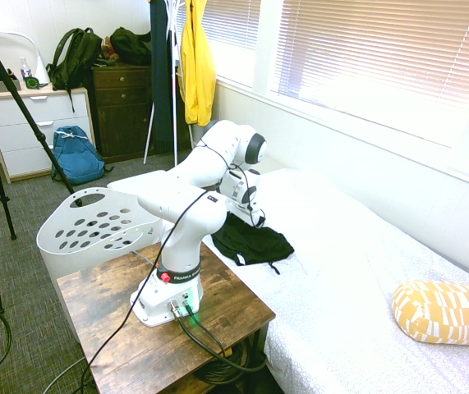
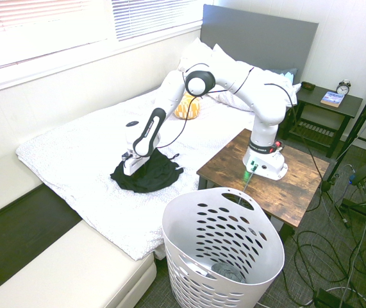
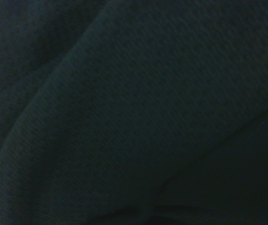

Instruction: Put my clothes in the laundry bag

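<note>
Matt black cloth garment [image 2: 149, 174], perforated white plastic basket [image 2: 224, 247], rough wooden table [image 2: 298, 186]

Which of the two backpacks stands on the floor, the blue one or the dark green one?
The blue backpack stands on the floor, leaning against the white dresser. The dark green backpack sits higher, on top of the furniture.

The white arm [image 2: 234, 80] folds low from its base, elbow bent, forearm sloping down to the bed. The tool [image 2: 129, 168] points straight down, pressed into the clothes [image 2: 150, 176]; its fingertips are buried in the dark cloth, so their spread cannot be made out.
</note>
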Robot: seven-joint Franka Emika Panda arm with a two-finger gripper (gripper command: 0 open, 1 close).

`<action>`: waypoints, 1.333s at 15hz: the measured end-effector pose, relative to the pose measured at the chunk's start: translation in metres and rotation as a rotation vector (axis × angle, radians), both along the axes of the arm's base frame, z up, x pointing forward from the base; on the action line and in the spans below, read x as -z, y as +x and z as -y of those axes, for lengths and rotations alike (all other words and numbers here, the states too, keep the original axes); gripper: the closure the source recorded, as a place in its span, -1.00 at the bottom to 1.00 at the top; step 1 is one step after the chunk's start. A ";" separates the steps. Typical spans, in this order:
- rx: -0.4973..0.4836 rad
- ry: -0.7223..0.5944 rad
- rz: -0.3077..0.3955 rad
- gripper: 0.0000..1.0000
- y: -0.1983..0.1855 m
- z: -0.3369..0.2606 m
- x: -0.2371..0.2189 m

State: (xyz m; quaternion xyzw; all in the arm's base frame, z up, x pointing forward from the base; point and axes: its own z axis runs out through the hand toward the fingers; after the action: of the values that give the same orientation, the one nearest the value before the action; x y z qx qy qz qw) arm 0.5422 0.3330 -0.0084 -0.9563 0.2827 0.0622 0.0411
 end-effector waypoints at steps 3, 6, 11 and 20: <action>0.002 0.011 -0.002 1.00 -0.001 0.007 0.004; 0.002 0.018 -0.009 1.00 -0.001 0.014 0.006; 0.006 0.026 -0.011 1.00 0.000 0.015 0.006; 0.028 0.053 0.001 1.00 0.004 0.031 -0.028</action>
State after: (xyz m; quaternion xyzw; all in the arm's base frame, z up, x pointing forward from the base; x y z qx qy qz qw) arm 0.5459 0.3021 0.0193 -0.9508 0.2944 0.0685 0.0676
